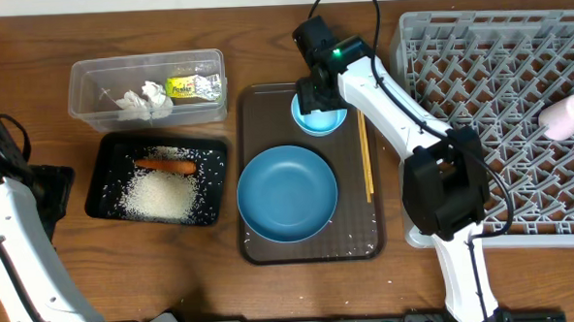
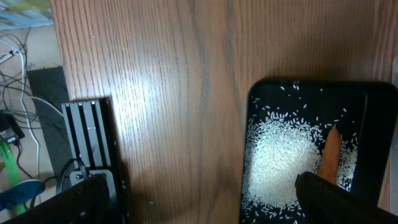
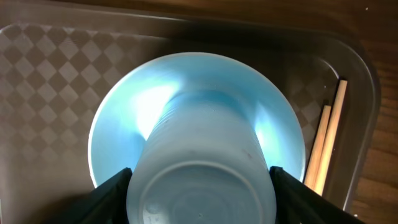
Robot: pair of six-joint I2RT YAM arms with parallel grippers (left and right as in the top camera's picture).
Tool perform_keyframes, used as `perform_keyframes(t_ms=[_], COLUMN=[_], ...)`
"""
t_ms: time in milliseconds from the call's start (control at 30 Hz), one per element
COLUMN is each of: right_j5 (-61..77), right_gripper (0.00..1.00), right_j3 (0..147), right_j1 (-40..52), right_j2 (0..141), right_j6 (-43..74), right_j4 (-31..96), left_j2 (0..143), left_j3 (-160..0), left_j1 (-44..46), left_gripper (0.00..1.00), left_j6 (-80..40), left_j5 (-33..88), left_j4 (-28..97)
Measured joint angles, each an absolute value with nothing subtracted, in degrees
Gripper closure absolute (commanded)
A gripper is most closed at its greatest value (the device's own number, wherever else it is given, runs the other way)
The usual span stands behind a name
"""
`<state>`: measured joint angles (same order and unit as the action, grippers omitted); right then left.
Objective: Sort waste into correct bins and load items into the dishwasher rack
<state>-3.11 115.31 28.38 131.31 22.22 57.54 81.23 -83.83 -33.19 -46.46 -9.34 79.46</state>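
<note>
My right gripper [image 3: 200, 177] is shut on a light-blue cup [image 3: 202, 149], one finger pressed to each side. The cup stands bottom-up inside the small light-blue bowl [image 1: 320, 123] at the back of the brown tray. The large blue dish [image 1: 286, 193] sits in front of it and the chopsticks [image 1: 366, 157] lie along the tray's right side. A white-pinkish cup [image 1: 567, 117] lies in the grey rack [image 1: 497, 84]. The clear box [image 1: 90, 87] holds a tissue [image 1: 144, 99] and a wrapper [image 1: 193, 86]. The black tray [image 1: 107, 154] holds rice [image 1: 162, 196] and a carrot [image 1: 166, 166]. My left gripper [image 2: 199, 199] hangs open over bare wood left of it.
The brown serving tray [image 1: 256, 114] lies mid-table between the black tray and the rack. The right arm's base [image 1: 444, 198] stands in front of the rack's left part. Cables and a black fixture [image 2: 93, 137] sit by the left arm.
</note>
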Motion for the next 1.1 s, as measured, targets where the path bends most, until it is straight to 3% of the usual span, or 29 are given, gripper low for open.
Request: perform_keyframes(t_ms=[233, 533, 833, 1100], right_j5=[-2.8, -2.4, -6.1, -2.0], right_gripper=[0.39, 0.34, 0.36, 0.36], right_j3=[117.9, 136.4, 144.9, 142.5], right_j1=[28.0, 22.0, 1.3, -13.7], right_j2=[131.3, 126.5, 109.9, 114.4], right_j6=[22.1, 19.2, 13.8, 12.3], right_j4=[60.8, 67.5, 71.8, 73.6], left_j2=[81.2, 81.2, 81.2, 81.2], left_j3=[-83.8, -83.8, -83.8, -83.8], left_j1=[-33.2, -33.2, -33.2, -33.2], left_gripper=[0.02, 0.02, 0.02, 0.02], left_j6=[-46.5, -46.5, -46.5, -46.5], left_j5=[-9.3, -9.3, -9.3, -9.3], left_j4=[79.5, 79.5, 79.5, 79.5])
